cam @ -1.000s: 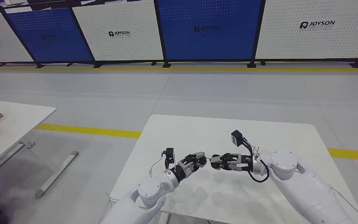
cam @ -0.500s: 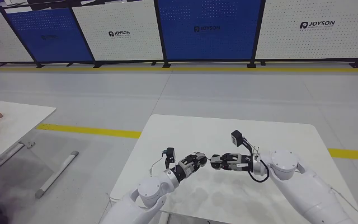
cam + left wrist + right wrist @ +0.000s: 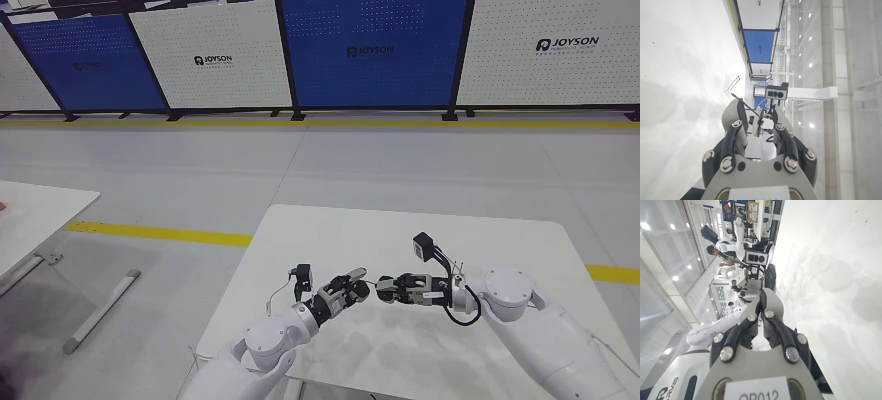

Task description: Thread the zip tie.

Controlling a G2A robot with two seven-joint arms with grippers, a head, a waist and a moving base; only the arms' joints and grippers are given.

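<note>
A thin black zip tie (image 3: 748, 108) slants across the gap between my left gripper's fingers in the left wrist view. My left gripper (image 3: 759, 113) is open, its jaws standing apart on either side of the tie. Over the middle of the white table (image 3: 420, 230), the left gripper (image 3: 352, 283) faces my right gripper (image 3: 384, 288) tip to tip, almost touching. The right gripper (image 3: 761, 299) is shut, with its pads pressed together on the far end of the zip tie. The tie itself is hidden between those pads in the right wrist view.
The table beyond the grippers is bare. The table's front edge is near the left arm. A second white table (image 3: 40, 215) stands off to the left across the floor.
My left gripper has opened, one finger swinging outward, and the zip tie is between its fingers. The right gripper has kept still and shut.
</note>
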